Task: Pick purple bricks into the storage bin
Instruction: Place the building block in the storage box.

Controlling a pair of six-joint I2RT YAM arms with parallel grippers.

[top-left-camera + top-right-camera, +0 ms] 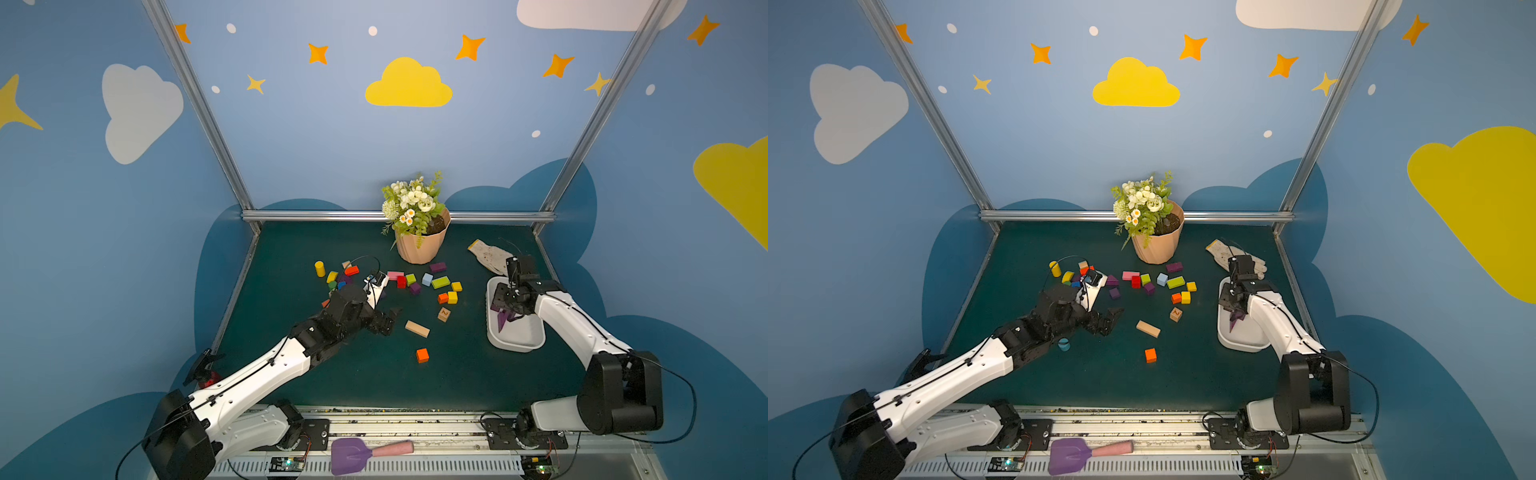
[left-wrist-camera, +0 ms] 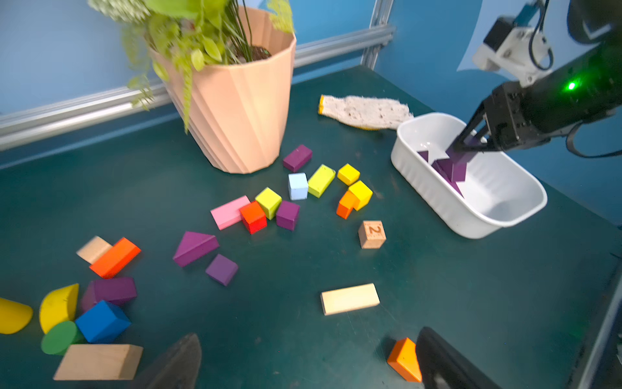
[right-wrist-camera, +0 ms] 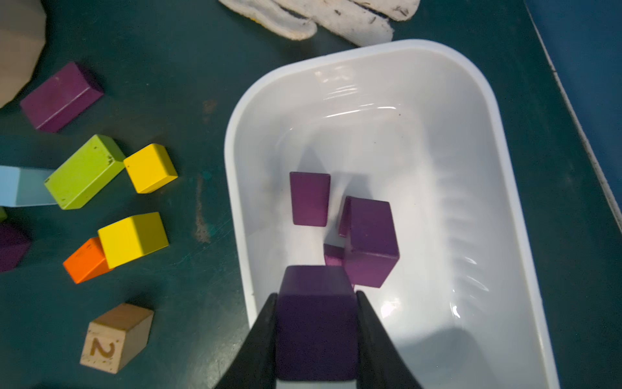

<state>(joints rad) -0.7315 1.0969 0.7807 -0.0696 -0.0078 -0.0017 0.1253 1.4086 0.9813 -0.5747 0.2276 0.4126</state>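
The right gripper [image 3: 316, 296] is clamped on a matte dark-purple painted cube [image 3: 316, 333] over the floor of the white oblong plastic bin [image 3: 505, 161], where other purple bricks [image 3: 370, 242] lie. The left gripper [image 2: 308, 335] gapes wide above the dark green mat [image 2: 437, 269]. Beyond it, a purple wedge [image 2: 195, 247] and a purple oblong [image 2: 297, 157] lie loose.

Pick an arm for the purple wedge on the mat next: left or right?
Left. The left end effector is open, empty, near the purple wedge. The right end effector is shut on a purple brick over the storage bin.
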